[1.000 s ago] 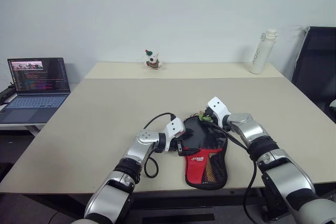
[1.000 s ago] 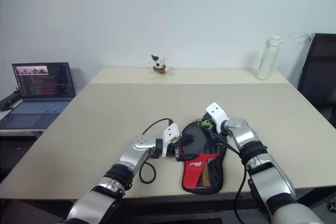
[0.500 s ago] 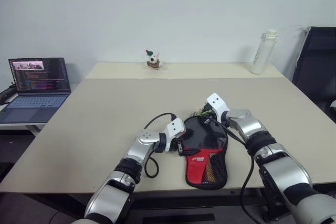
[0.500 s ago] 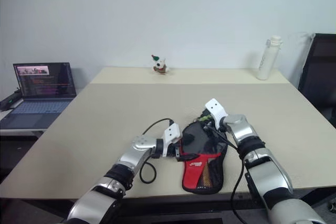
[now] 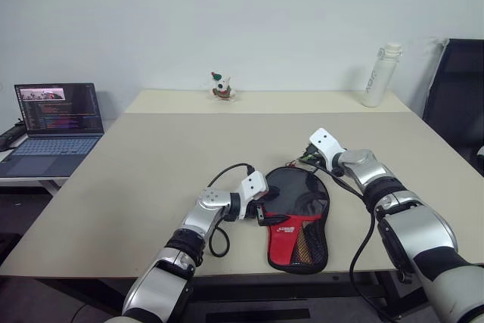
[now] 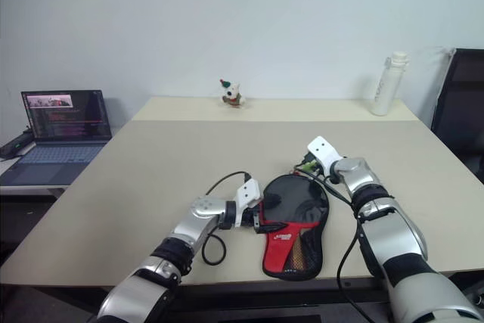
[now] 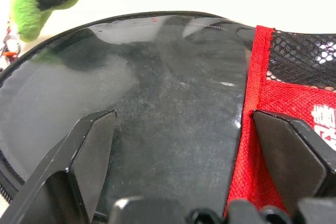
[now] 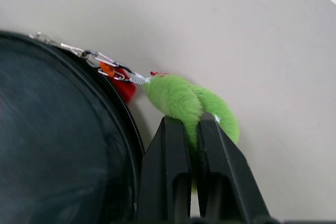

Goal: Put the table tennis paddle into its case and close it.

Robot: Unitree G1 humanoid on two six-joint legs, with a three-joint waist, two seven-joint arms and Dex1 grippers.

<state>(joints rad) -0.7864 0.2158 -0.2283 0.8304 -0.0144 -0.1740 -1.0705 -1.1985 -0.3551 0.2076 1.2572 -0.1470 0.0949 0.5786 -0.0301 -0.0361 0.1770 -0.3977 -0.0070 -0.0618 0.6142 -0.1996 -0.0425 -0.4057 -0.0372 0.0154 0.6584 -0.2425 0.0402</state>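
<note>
The bench is a wide beige top, and the case lies flat near its front edge, round end away from the robot and narrow end toward it. The round end is a glossy black panel; the narrow end is red with a mesh pocket beside it. White lettering sits on the red panel, too small to read. Whether the paddle is inside cannot be told, since the panel hides whatever lies under it.

The left fingers stand wide apart at the case's left edge, level with where black meets red. In the left wrist view one finger lies over the black panel and the other over the red fabric, with the case spread between them; contact cannot be confirmed.

The right fingers are pressed together on the green tag, a fuzzy green piece at the far right rim of the case. A small metal clip and a bit of red link the tag to the case's black rim. The tag lies just off the case, over bare bench.

A laptop stands open on a lower surface beyond the bench's left side. A white bottle stands at the far right corner, with dark writing too small to read. A small toy sits at the far edge.
</note>
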